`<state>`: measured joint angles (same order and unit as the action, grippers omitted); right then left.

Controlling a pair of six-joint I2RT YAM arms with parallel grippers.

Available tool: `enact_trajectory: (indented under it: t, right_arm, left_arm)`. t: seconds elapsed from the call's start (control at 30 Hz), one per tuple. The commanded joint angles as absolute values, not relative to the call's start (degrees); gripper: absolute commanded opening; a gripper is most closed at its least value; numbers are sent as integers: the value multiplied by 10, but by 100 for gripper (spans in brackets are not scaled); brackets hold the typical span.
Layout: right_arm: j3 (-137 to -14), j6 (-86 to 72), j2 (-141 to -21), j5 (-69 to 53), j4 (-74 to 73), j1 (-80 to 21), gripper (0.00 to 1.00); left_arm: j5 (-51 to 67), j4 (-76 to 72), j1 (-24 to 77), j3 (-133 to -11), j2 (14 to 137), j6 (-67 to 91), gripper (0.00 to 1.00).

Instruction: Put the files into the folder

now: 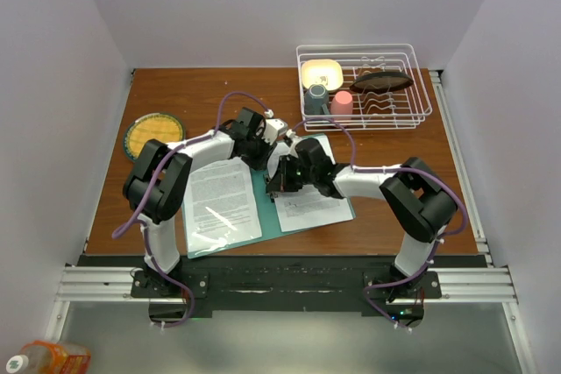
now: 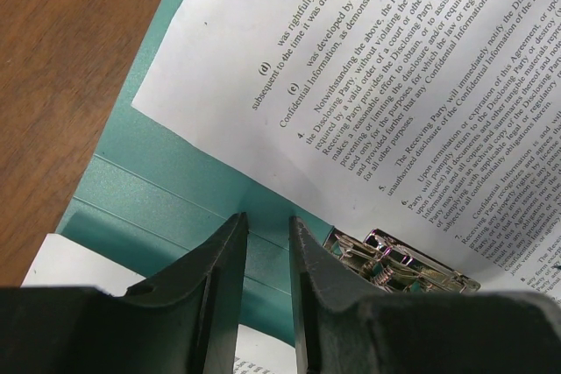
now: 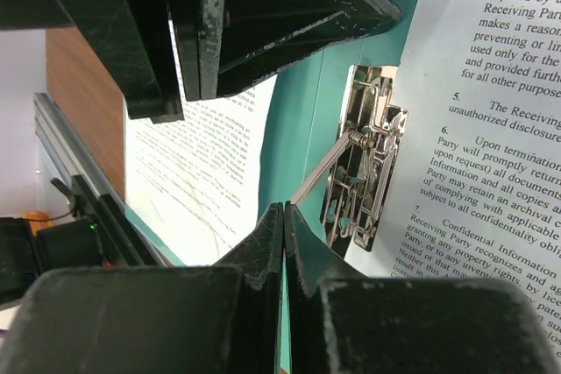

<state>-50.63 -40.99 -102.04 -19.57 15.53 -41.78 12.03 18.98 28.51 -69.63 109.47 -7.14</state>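
Can't really see the folder (image 1: 267,208) crease from above. My left gripper (image 2: 267,221) is slightly apart, my right gripper (image 3: 283,208) is pressed together beside the clip (image 3: 364,159). The files (image 2: 394,67) read "Confidential Information".

A brown wooden bench (image 1: 175,89) fills the middle of the overhead view, closed in by pale walls. At one o'clock from its centre stands a white wire dish rack (image 1: 386,116). Inside the rack, a yellow bowl (image 1: 321,73) sits at the far left corner, a grey-green cup (image 1: 316,98) just in front of it, and a pink cup (image 1: 342,102) beside that at three o'clock. A dark oval dish (image 1: 381,81) lies across the rack's wires to the right. At ten o'clock on the bench lies a round plate (image 1: 153,133), green-rimmed with a yellow centre. An aluminium rail (image 1: 96,285) runs along the near edge. Off the bench at seven o'clock, an orange bottle (image 1: 54,358) is partly cut off.
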Motion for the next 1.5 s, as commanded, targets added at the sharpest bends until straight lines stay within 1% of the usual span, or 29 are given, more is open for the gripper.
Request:
enact_trajectory:
  t: [0.0,0.37,0.63,0.93,1.23,1.47]
  right_arm:
    - [-501,-366,-1027,-187,105,-437,0]
    - [-482,-340,-1054,-135,59,-454,0]
    - [-470,-326,-1051,-96,24,-464,0]
    - [-445,-345,-1036,-55,5,-466,0]
    - [-458,-336,-1051,-49,2,-465,0]
    - [-456,-335,-1060,-14,-42,-466,0]
  left_arm:
    - [116,218,280,-698,1100,-82,31]
    - [115,220,280,-701,1104,-82,31]
    - [117,219,279,-700,1105,-81,31]
    - [117,214,279,-694,1105,-82,31]
    - [119,211,277,-690,1105,-84,30]
    - [122,209,276,-689,1108,-85,30]
